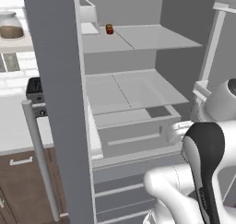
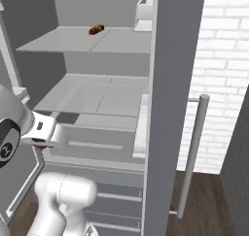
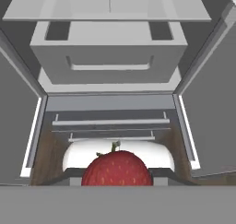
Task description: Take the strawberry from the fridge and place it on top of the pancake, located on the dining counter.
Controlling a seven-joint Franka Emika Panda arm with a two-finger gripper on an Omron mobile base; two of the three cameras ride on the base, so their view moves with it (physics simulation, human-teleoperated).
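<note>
A bright red strawberry [image 3: 117, 168] with a small green stem sits between the fingertips of my gripper [image 3: 117, 179], which is shut on it. The grey fridge [image 3: 110, 48] stands open in front of the hand, with nearly bare shelves [image 1: 133, 91] and a pushed-in drawer [image 2: 92, 128]. In both base views my white hand [image 1: 177, 130] [image 2: 46, 130] hovers just outside the fridge at drawer height. The two lower drawers [image 3: 108, 121] lie below the hand. The pancake and the dining counter are out of view.
A small orange-brown item lies on the upper shelf. Open fridge doors flank the arm, one on the left [image 1: 55, 80] and one on the right [image 2: 170, 84], each with a long handle [image 2: 193, 152]. Brown cabinets [image 1: 23, 181] stand to the left and a white brick wall [image 2: 223, 60] to the right.
</note>
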